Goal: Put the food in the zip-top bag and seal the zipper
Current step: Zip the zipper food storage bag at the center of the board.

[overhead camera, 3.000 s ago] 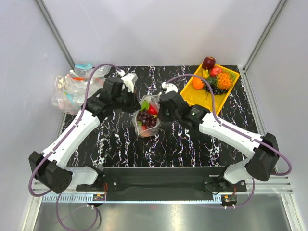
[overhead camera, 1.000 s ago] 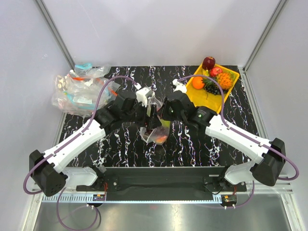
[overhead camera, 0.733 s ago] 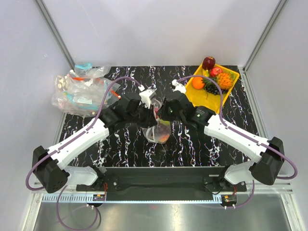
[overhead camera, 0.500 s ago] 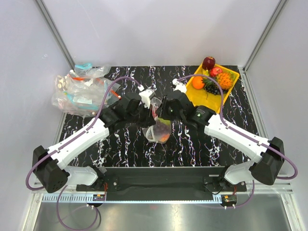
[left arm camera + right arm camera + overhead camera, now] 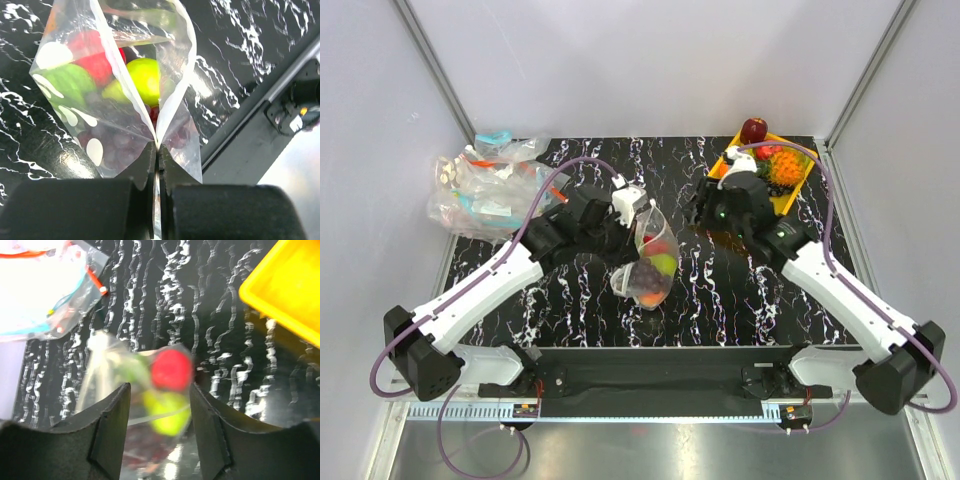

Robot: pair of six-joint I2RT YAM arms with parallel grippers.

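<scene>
The clear zip-top bag (image 5: 651, 262) hangs over the middle of the table, marked with white ovals in the left wrist view. My left gripper (image 5: 640, 222) is shut on the bag's edge (image 5: 156, 150), pinching both film layers between the fingers. Inside lie the food pieces: a green apple (image 5: 145, 75), a red fruit (image 5: 95, 55) and dark grapes (image 5: 117, 140). The mouth gapes open; I cannot pick out the zipper clearly. My right gripper (image 5: 702, 213) is open with nothing between its fingers, off to the bag's right. In the right wrist view the bag (image 5: 165, 400) shows blurred beyond that gripper (image 5: 157, 390).
A yellow tray (image 5: 807, 160) with more toy fruit, among them a red apple (image 5: 754, 130), stands at the back right, close behind my right wrist. A heap of other clear bags (image 5: 485, 185) lies at the back left.
My left gripper closed on the bag's edge. My right gripper let go, opened and drew back to the right toward the tray. The bag now hangs from the left gripper alone.
</scene>
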